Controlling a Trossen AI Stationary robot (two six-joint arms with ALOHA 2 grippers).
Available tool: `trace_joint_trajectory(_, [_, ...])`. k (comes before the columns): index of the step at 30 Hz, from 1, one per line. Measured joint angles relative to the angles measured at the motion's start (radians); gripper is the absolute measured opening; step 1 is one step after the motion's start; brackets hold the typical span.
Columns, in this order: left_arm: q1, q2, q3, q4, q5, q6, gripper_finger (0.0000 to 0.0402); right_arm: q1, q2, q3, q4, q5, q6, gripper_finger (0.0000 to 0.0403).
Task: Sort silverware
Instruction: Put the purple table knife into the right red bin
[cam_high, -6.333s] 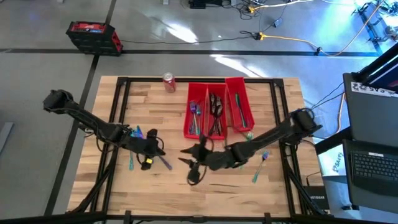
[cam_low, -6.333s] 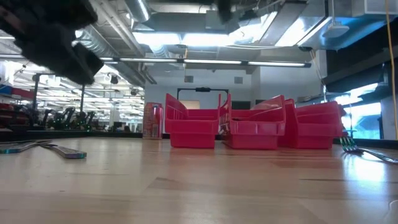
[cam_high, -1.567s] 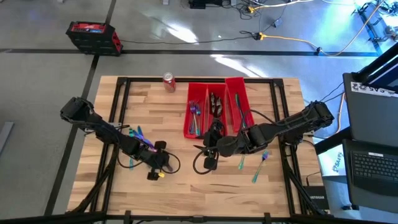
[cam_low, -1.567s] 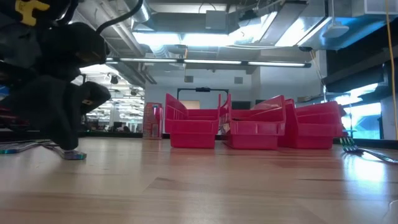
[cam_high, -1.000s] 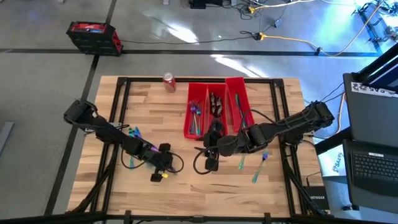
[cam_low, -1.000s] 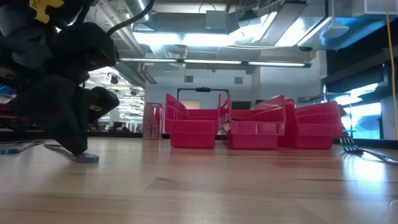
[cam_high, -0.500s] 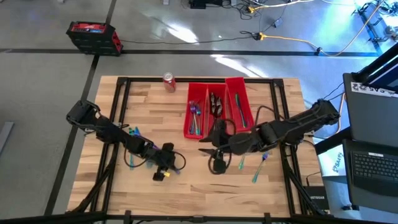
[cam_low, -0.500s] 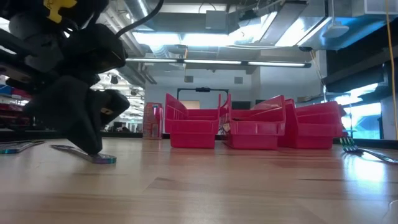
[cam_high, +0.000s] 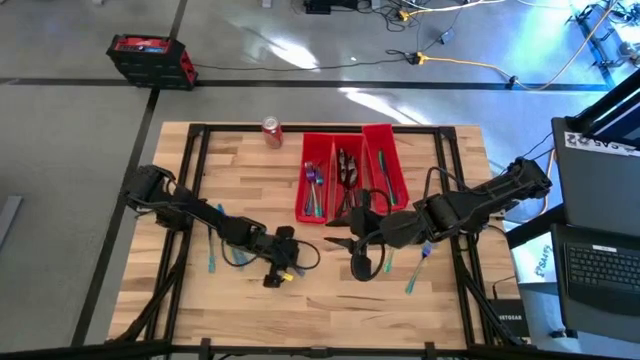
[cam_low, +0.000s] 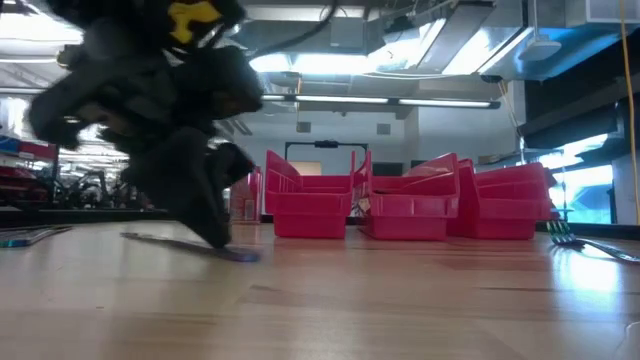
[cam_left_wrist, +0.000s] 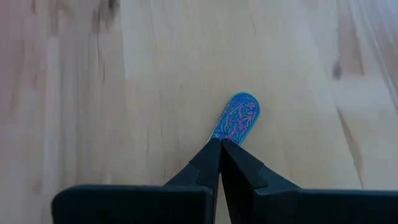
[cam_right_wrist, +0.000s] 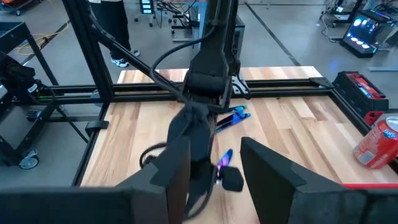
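Three red bins (cam_high: 350, 180) hold sorted silverware (cam_high: 346, 175). Near them on the surface (cam_high: 240, 190), the left tool (cam_high: 297, 250) pushes an iridescent utensil handle (cam_left_wrist: 238, 118); the right tool (cam_high: 335, 243) hovers half-open, empty.

Bins (cam_high: 350, 180) behind both tools; can (cam_high: 271, 132) left.

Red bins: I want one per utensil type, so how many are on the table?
3, side by side at the far middle of the table: the left bin, the middle bin and the right bin. None seems hidden.
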Motion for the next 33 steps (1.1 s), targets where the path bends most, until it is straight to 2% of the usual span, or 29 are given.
trace_joint_trajectory(15, [0.062,0.062,0.175,-0.047,0.007,0.082,0.0000,0.025,-0.029,0.000,-0.016,-0.015,-0.029,0.0127])
trace_joint_trajectory(20, [0.072,0.139,0.247,-0.058,0.043,0.082,0.0000,0.087,-0.058,0.000,-0.011,0.053,-0.087,0.0127])
trace_joint_trajectory(33, [0.065,0.331,0.534,-0.098,0.056,0.148,0.0000,0.227,-0.134,0.000,-0.056,0.203,-0.089,0.0127])
